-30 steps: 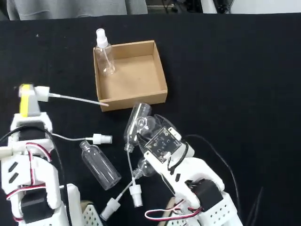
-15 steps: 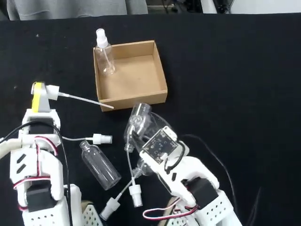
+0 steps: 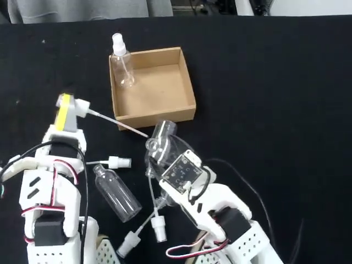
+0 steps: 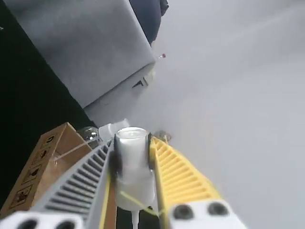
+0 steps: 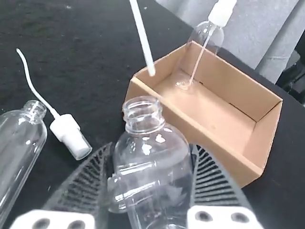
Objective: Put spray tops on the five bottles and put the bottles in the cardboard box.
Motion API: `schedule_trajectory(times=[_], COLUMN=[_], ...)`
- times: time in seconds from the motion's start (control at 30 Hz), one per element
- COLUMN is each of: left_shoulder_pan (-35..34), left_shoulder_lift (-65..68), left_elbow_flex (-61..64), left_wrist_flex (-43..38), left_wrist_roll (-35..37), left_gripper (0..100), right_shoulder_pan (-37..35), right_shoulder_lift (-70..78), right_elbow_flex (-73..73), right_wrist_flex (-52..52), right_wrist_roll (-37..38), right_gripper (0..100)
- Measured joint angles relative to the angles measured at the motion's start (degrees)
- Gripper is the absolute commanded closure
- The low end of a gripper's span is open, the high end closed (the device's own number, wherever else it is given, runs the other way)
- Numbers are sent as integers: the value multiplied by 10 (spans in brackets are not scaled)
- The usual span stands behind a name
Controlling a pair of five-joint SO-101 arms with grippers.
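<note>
1. Left gripper (image 4: 132, 140) clamped on the white plastic spray top (image 4: 131, 171). Its thin dip tube (image 5: 142, 43) hangs above, just off the bottle's open neck.
2. Right gripper (image 5: 148, 188) clamped on the clear plastic bottle (image 5: 147, 157), neck up, near the brown cardboard box (image 5: 209, 138) (one capped bottle (image 5: 206, 33) leans in a corner).
3. Risk: the flexible tube could catch the rim, bend outside, and the top would not seat.

The bottle (image 5: 147, 162) is clear, glossy plastic (light glints on its shoulder); the spray top (image 4: 132, 157) is smooth white plastic. The cardboard box (image 3: 157, 117) looks matt and papery, the table (image 3: 275, 82) a dull black cloth.
</note>
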Motion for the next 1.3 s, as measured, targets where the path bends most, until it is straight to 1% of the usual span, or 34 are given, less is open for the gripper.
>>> schedule_trajectory(times=[0.1, 0.83, 1.1, 1.3], left_shoulder_pan=[17, 25, 78, 84], left_shoulder_lift=[0, 0, 1, 1], left_elbow_flex=[0, 45, 55, 55], left_wrist_flex=[11, 13, 13, 13], left_wrist_roll=[-2, -18, -21, -21], left_gripper=[971, 971, 971, 971], right_shoulder_pan=[0, 0, 0, 0], right_shoulder_lift=[0, 0, 0, 0], right_elbow_flex=[0, 0, 0, 0], right_wrist_flex=[-4, -5, -5, -5], right_wrist_roll=[0, 0, -1, -1], right_gripper=[892, 892, 892, 892])
